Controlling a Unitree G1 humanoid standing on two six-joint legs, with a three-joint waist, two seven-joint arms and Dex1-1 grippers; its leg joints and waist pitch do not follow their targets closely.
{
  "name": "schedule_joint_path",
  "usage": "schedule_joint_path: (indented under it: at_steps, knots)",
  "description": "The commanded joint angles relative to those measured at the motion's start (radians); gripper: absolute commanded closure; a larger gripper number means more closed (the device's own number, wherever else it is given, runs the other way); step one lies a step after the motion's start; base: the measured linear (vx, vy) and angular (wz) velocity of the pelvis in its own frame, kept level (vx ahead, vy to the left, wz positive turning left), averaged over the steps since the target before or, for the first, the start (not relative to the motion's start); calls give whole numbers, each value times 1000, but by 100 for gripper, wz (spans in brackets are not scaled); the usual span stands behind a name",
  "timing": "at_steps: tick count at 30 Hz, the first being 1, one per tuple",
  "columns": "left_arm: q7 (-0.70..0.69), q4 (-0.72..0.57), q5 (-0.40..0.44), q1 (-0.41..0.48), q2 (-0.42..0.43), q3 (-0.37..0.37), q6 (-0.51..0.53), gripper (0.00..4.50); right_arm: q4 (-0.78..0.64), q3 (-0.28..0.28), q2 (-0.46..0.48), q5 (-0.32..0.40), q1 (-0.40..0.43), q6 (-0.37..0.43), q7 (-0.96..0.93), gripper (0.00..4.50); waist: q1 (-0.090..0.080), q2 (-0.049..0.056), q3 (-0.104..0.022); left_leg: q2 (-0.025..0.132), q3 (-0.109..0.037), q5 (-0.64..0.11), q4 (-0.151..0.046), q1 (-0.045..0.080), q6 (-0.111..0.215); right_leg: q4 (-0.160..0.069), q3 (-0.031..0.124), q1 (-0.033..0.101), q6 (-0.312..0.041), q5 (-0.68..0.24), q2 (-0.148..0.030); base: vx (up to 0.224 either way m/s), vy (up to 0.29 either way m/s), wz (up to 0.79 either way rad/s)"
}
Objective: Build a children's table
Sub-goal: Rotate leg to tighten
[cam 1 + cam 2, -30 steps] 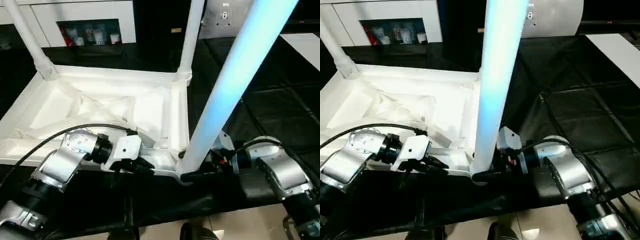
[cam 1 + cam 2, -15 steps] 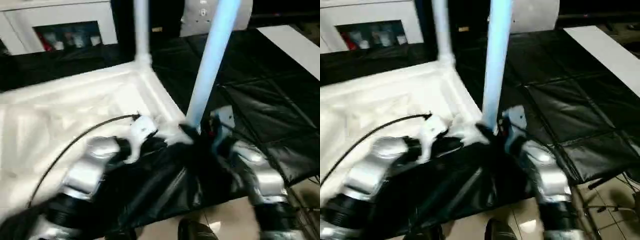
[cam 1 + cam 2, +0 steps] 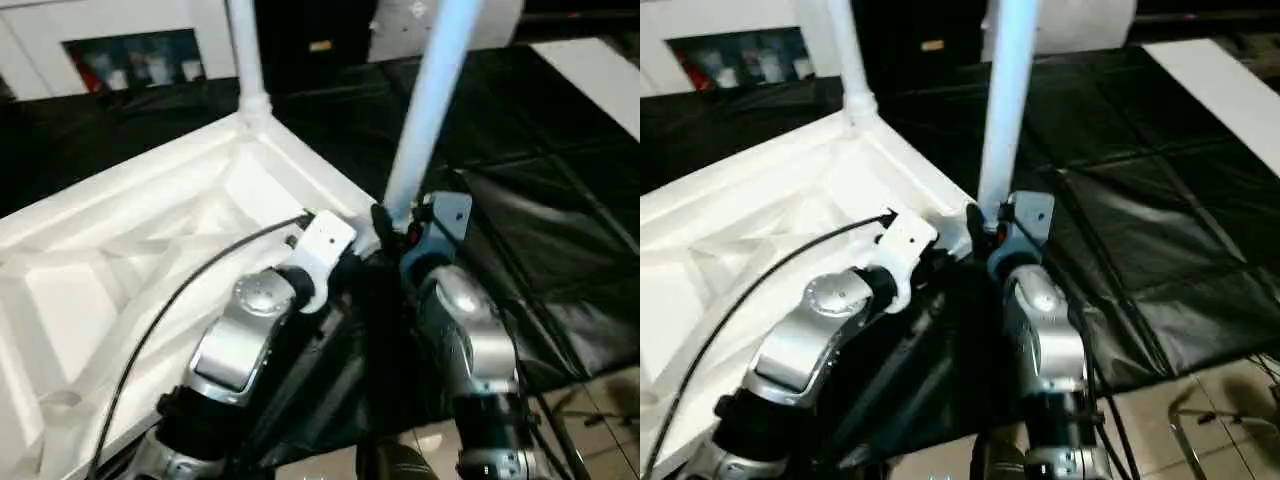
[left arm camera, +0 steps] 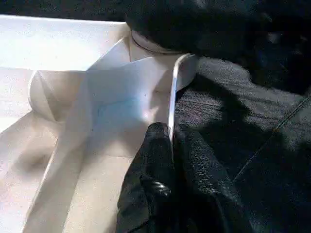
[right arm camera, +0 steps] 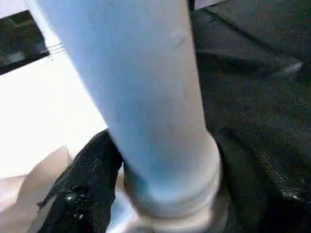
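The children's table (image 3: 150,230) lies upside down on the black cover, ribbed underside up. One white leg (image 3: 247,60) stands in the far corner socket and another leg (image 3: 432,100) stands in the corner nearest me. My left gripper (image 4: 172,141) is shut on the thin rim of the top (image 4: 172,97), right beside that near corner. My right gripper (image 5: 180,194) stands at the foot of the near leg (image 5: 141,87). One finger (image 5: 82,194) rests against the collar. The other finger (image 5: 272,179) rests against it too, with the leg's foot between them.
The black-covered work table (image 3: 560,200) stretches to the right, its front edge close to my forearms with floor (image 3: 600,400) beyond. A flat white panel (image 3: 600,70) lies at the far right. White cabinets (image 3: 130,55) stand behind. A black cable (image 3: 190,290) loops over my left forearm.
The table top has swung round, so the corner with the near leg now points toward me. Both forearms have drawn in side by side, and the view has shifted too.
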Motion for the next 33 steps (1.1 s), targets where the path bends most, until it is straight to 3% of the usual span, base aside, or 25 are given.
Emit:
schedule_joint_path:
  at_steps: [1,2,4,5,10,12,13,20,26,30,33]
  knots:
    - [0,-47,9,-16,20,8,-22,450,-19,48,-15,14,25,-1,54,91,4,1,-75,46,-26,-130,-59,20,97,-61,40,70,-218,-107,-69,0,0,0]
    - [-31,-53,-3,-7,54,11,-30,450,-48,46,-51,28,43,-10,97,80,3,-5,-76,46,-25,-148,-60,24,78,-63,42,69,-207,-133,-67,0,0,0]
    - [-70,-56,-17,3,88,13,-44,450,-81,45,-91,49,60,-12,156,60,5,0,-76,46,-25,-145,-60,23,72,-62,44,69,-201,-126,-68,0,0,0]
    - [-101,-58,-26,9,113,13,-57,450,-103,47,-118,63,70,-12,202,56,5,-2,-79,44,-25,-129,-57,21,75,-58,45,72,-200,-100,-67,0,0,0]
    - [-234,-47,-56,30,223,1,-122,450,-172,73,-247,111,100,-4,414,16,10,9,-80,47,-23,-98,-53,23,97,-50,45,69,-238,-18,-66,0,0,0]
    - [-288,-35,-72,32,268,-5,-156,450,-187,82,-300,134,106,5,493,8,15,9,-79,47,-22,-119,-53,26,96,-54,44,71,-248,-42,-68,0,0,0]
    - [-312,-29,-78,33,286,-7,-170,450,-191,86,-323,142,108,9,526,8,17,15,-78,47,-24,-129,-54,27,94,-54,44,71,-248,-58,-69,0,0,0]
    - [-625,25,-136,34,487,-52,-336,450,-182,138,-547,201,85,38,863,8,29,11,-75,52,-24,-176,-57,34,82,-59,45,66,-248,-133,-69,0,0,0]
    - [-780,100,-156,-2,565,-81,-445,450,-133,217,-643,193,33,29,1048,8,40,7,-71,56,-22,-217,-60,41,53,-63,48,60,-244,-223,-74,0,0,0]
    - [-759,163,-124,-34,569,-87,-479,450,-105,237,-651,185,9,13,1081,8,45,4,-68,56,-24,-266,-65,48,25,-72,50,61,-222,-329,-80,0,0,0]
    - [-751,183,-119,-44,559,-80,-471,450,-103,245,-652,186,6,16,1094,8,50,1,-69,57,-26,-248,-65,45,23,-71,51,63,-216,-329,-81,0,0,0]
